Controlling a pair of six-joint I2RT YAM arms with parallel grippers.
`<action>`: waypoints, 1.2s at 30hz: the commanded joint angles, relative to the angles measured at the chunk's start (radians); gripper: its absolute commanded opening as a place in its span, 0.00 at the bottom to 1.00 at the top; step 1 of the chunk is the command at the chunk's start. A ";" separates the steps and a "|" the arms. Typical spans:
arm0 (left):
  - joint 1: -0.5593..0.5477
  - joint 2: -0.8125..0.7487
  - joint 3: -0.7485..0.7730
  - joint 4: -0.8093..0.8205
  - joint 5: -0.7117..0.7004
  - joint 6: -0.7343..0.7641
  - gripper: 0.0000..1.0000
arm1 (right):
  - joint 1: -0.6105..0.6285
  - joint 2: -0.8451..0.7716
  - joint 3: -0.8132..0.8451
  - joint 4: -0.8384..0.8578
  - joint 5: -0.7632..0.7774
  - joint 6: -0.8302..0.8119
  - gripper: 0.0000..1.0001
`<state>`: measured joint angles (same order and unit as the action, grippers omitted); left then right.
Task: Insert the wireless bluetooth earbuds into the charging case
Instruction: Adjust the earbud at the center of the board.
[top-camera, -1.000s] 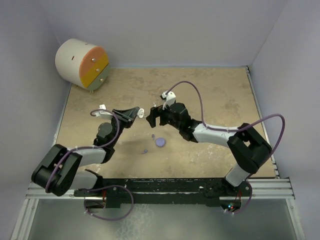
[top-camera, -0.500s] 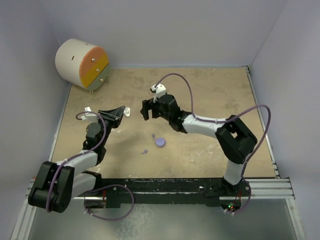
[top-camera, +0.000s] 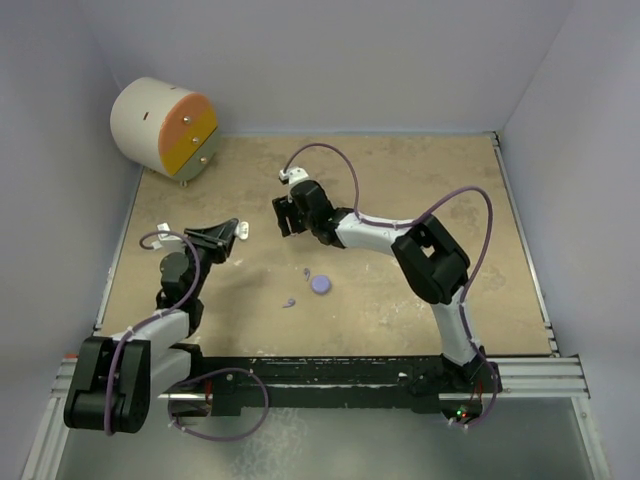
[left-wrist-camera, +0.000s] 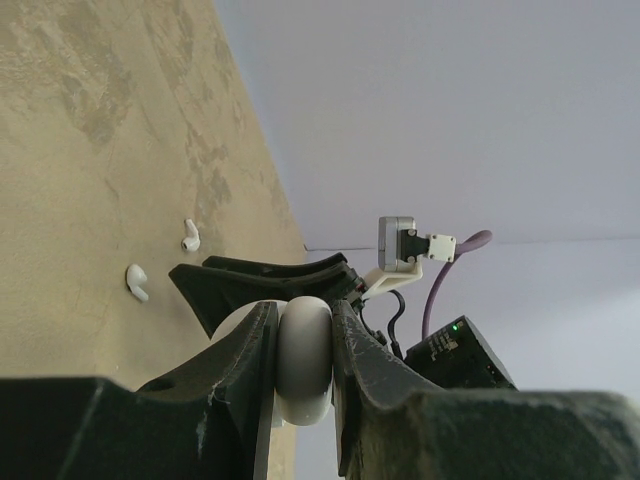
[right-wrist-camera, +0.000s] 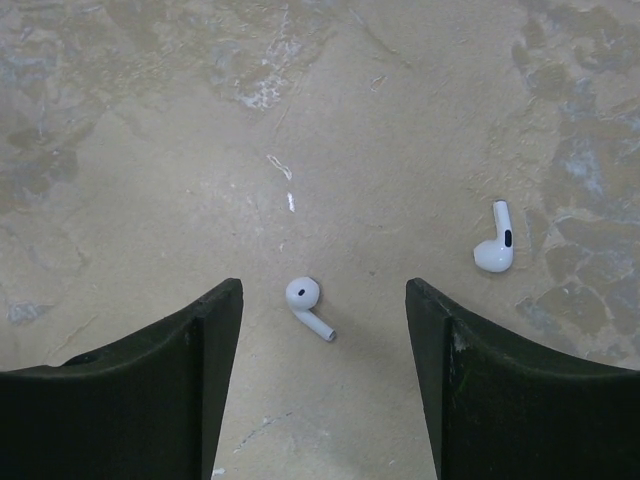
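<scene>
Left gripper (left-wrist-camera: 303, 318) clamped on white case (left-wrist-camera: 303, 365). Right gripper (right-wrist-camera: 322, 290) jaws apart, low over table (right-wrist-camera: 150, 150), a white earbud (right-wrist-camera: 303, 293) lying flat beyond the fingertips. Second white earbud (right-wrist-camera: 494, 250) lay nearby, outside the jaws.

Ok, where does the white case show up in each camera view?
Top external: white case left of centre, at the left gripper tip.
Left wrist: case bottom centre, clamped in the gripper.
Right wrist: not in it.
Shared landmark: the tan table.
</scene>
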<state>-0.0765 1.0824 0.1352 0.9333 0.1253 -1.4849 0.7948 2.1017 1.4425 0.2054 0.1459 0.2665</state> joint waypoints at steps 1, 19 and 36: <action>0.030 -0.008 -0.015 0.049 0.050 -0.024 0.00 | 0.010 0.004 0.076 -0.051 0.007 -0.029 0.67; 0.073 0.017 -0.031 0.083 0.086 -0.034 0.00 | 0.039 0.072 0.114 -0.097 0.013 -0.037 0.59; 0.084 0.031 -0.039 0.100 0.094 -0.039 0.00 | 0.050 0.117 0.151 -0.115 0.030 -0.030 0.49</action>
<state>-0.0063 1.1130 0.1001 0.9623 0.2066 -1.5089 0.8375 2.2177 1.5444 0.1047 0.1513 0.2382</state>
